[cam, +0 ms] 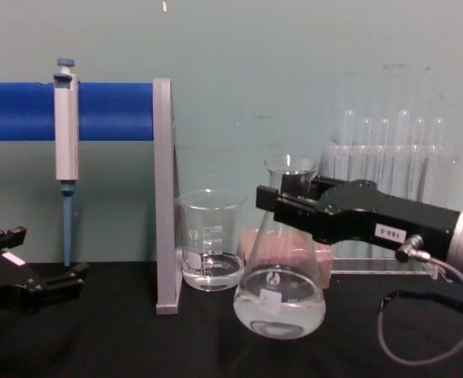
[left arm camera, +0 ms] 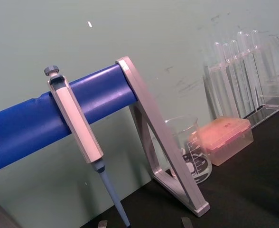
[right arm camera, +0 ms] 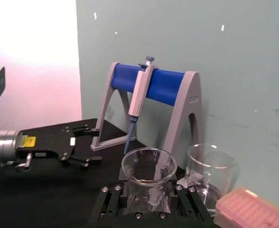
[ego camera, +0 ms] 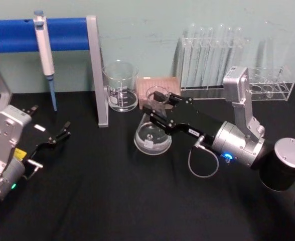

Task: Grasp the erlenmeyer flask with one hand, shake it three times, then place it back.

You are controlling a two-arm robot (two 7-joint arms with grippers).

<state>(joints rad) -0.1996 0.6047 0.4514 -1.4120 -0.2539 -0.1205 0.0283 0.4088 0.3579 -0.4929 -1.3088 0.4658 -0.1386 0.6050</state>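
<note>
Two fingers of the hand grip the erlenmeyer flask; chest view reveals its logo; left gripper lies spread.

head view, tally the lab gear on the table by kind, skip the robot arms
erlenmeyer flask: 1
beaker: 1
pipette: 1
pipette stand: 1
pink tip box: 1
clear tube racks: 2
total: 7
</note>
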